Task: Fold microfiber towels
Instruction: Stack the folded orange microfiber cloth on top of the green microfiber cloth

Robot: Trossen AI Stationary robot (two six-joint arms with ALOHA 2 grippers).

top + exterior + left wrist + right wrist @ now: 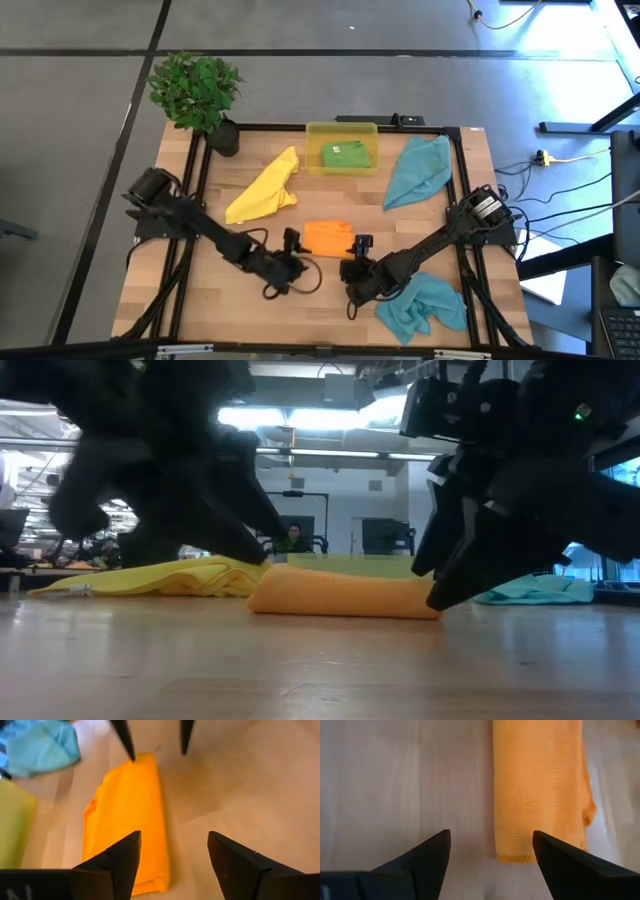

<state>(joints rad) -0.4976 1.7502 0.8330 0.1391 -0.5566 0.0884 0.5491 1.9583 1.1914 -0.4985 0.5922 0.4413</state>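
You had one green towel (344,155) folded in the bin (341,130) and the orange towel (327,237) folded mid-worktop between both pincers (293,262) (352,270), fingers apart and empty, while yellow (265,188) and two blue towels (418,170) (425,303) still waited.

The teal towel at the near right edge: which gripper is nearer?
Right. The right gripper sits just left of that teal towel, open at the orange towel's near right corner. The left gripper is farther left, past the orange towel.
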